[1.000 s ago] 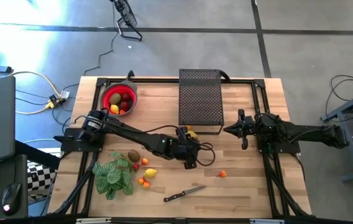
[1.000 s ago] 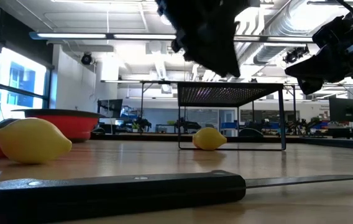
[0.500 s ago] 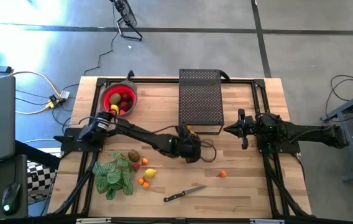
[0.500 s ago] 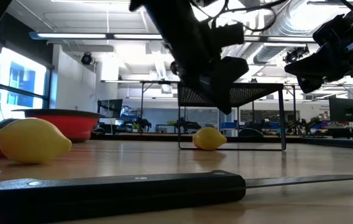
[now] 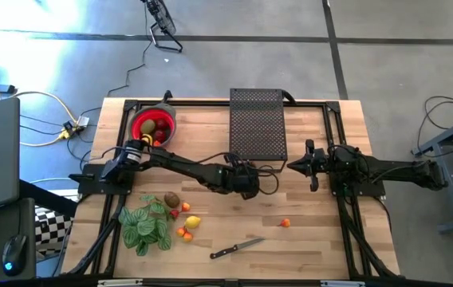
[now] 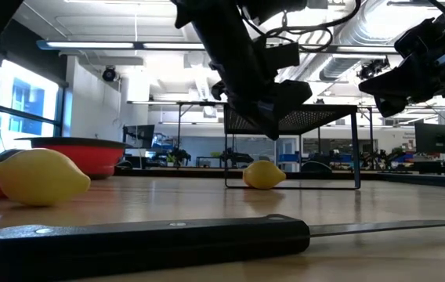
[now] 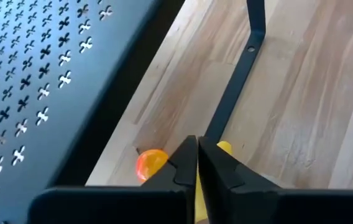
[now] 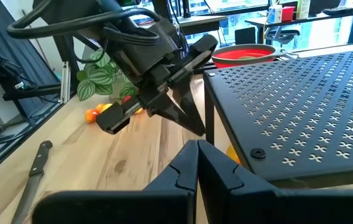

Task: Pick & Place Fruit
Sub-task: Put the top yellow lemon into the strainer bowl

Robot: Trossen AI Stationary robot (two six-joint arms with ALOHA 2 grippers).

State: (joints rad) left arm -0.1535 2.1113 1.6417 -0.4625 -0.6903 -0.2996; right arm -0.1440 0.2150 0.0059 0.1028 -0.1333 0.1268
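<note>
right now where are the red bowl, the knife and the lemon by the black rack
red bowl (image 5: 153,125), high view, on its fruit-filled middle
knife (image 6: 144,243), low view, on the black handle
lemon (image 6: 264,175), low view, on its yellow side, at the foot of the black rack (image 5: 256,127)

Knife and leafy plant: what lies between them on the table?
In the high view, a lemon and small orange fruits lie between the knife and the plant.

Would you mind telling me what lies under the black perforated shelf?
Under the perforated shelf, near its edge, sit a lemon and a small orange fruit. The shelf top hides anything deeper.
</note>
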